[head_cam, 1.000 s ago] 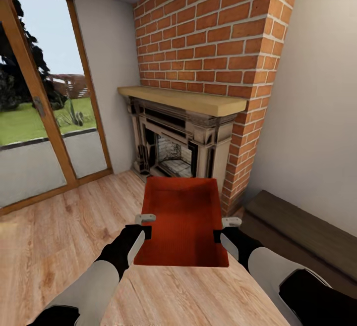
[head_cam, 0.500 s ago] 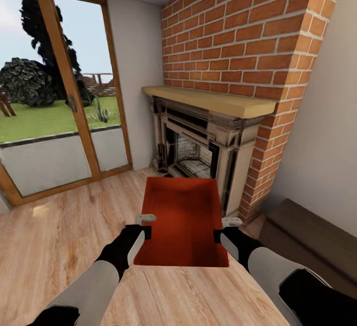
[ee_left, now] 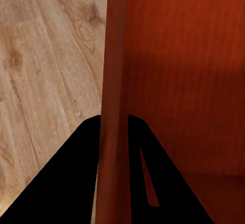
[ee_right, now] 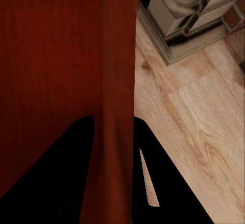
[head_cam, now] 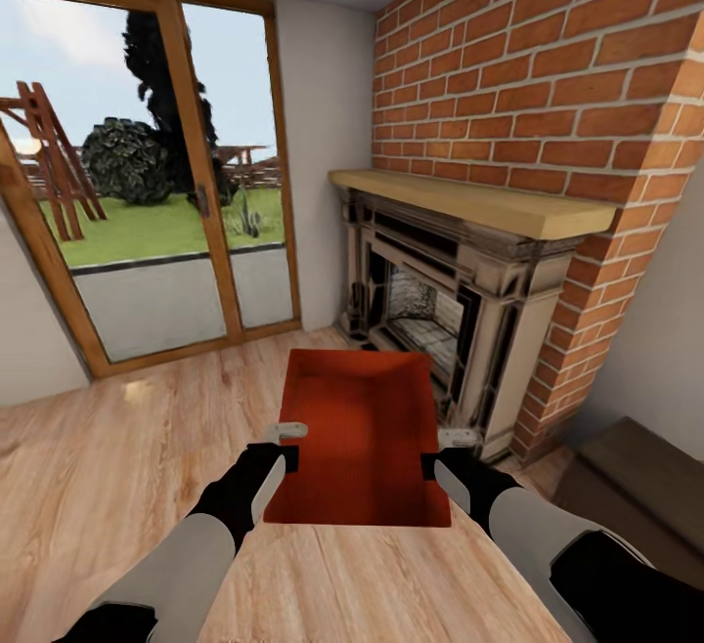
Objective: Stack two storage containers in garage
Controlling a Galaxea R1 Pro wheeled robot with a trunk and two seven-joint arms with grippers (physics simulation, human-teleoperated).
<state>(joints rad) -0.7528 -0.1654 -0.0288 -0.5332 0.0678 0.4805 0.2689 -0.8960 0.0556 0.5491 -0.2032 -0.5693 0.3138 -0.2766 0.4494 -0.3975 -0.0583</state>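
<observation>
Nearest the robot, the left claw [head_cam: 286, 444] and the right claw [head_cam: 442, 451] each pinch a long side wall of the orange-red, matte, open-topped rectangular storage container [head_cam: 359, 438], which hangs level between the two arms above the light wood plank floor [head_cam: 108, 467]. In the left wrist view the left claw [ee_left: 113, 132] has its dark fingers [ee_left: 76, 173] clenched on either side of the container wall [ee_left: 115, 55]; the right wrist view shows the right claw [ee_right: 113, 132] doing the same on the opposite wall [ee_right: 118, 45].

This looks like the carrying stage, in the living room, with the garage nowhere in sight. Done well, both arms should hold their spacing and height so the bin neither tips nor slips, and the base should turn slowly, keeping clear of the stone fireplace surround [head_cam: 460, 301] just ahead.

Beyond stand the red brick chimney [head_cam: 548, 86] and the wood-framed glass doors [head_cam: 176, 193]. The second container is not to be made out, the dark low bench [head_cam: 640, 482] is cut off at the edge, and the bin's underside is hidden.
</observation>
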